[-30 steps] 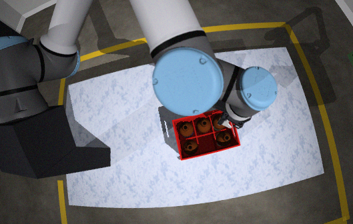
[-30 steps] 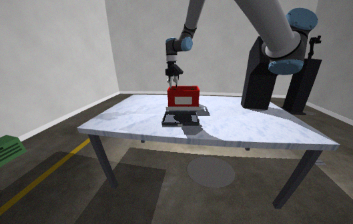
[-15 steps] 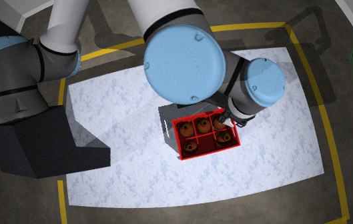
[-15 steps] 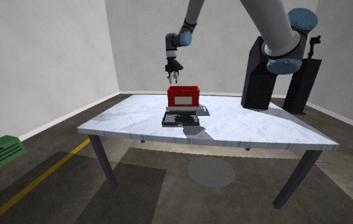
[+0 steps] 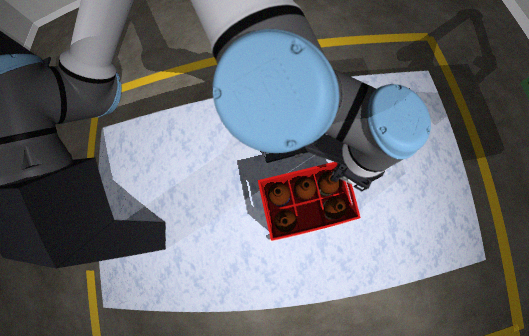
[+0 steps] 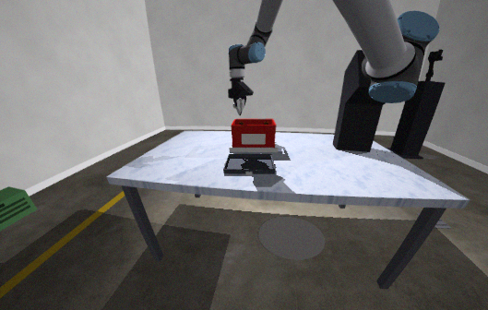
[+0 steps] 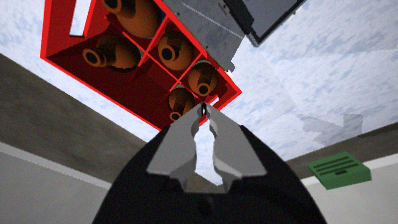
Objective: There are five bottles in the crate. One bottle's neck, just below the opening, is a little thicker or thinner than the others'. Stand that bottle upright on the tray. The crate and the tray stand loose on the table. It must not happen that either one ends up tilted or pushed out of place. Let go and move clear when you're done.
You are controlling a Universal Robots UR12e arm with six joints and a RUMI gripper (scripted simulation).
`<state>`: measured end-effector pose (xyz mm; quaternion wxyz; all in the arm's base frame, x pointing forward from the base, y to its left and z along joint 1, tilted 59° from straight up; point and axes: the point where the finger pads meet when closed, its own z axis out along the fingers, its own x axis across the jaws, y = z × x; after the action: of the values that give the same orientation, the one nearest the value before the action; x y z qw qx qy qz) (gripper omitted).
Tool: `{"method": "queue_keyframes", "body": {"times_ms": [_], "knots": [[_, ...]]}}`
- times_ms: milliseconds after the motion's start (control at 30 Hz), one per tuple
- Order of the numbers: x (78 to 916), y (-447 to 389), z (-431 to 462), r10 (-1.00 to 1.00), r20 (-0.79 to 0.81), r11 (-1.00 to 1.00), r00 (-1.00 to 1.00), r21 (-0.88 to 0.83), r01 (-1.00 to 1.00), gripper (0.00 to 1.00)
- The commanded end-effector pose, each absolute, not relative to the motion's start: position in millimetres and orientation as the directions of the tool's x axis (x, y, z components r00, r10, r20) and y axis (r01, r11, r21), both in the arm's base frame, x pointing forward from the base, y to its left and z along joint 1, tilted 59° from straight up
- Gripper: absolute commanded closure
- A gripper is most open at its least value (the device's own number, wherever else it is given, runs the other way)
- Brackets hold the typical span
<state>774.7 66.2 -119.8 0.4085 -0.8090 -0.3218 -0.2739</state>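
In the pincer (image 5: pixel 337 173) (image 6: pixel 240 112) (image 7: pixel 203 104), nothing held; fully closed, tip against tip. Pointing almost straight down, above one end of the crate (image 5: pixel 316 228) (image 6: pixel 253 128) (image 7: pixel 90 84) and apart from its rim in the exterior view. In the top view, seen near the corner compartment. As for the arm (image 5: pixel 276 90) (image 6: pixel 264 23), reaching down over the table (image 5: pixel 191 280) (image 6: pixel 162 166) (image 7: pixel 325 75) from above, bent at the wrist joints so as to carry the pincer upright. Inside the crate, to be counted: five bottles (image 5: pixel 306 186) (image 7: pixel 175 50), each in its own compartment. Impossible to tell from these views which of them has the different neck. Standing upright on the table: the crate. Lying flat close to its long side: the tray (image 5: pixel 277 157) (image 6: pixel 236 172) (image 7: pixel 275 17), mostly hidden by the arm in the top view.
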Motion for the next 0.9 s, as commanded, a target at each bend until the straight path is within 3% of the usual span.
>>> {"method": "queue_keyframes", "body": {"times_ms": [0,867], "knots": [[775.1,65.2,-119.4,0.297,0.706,-0.460,0.643,-0.484,0.745,1.00],[771.6,63.7,-122.5,0.297,0.706,-0.460,0.643,-0.484,0.744,1.00]]}}
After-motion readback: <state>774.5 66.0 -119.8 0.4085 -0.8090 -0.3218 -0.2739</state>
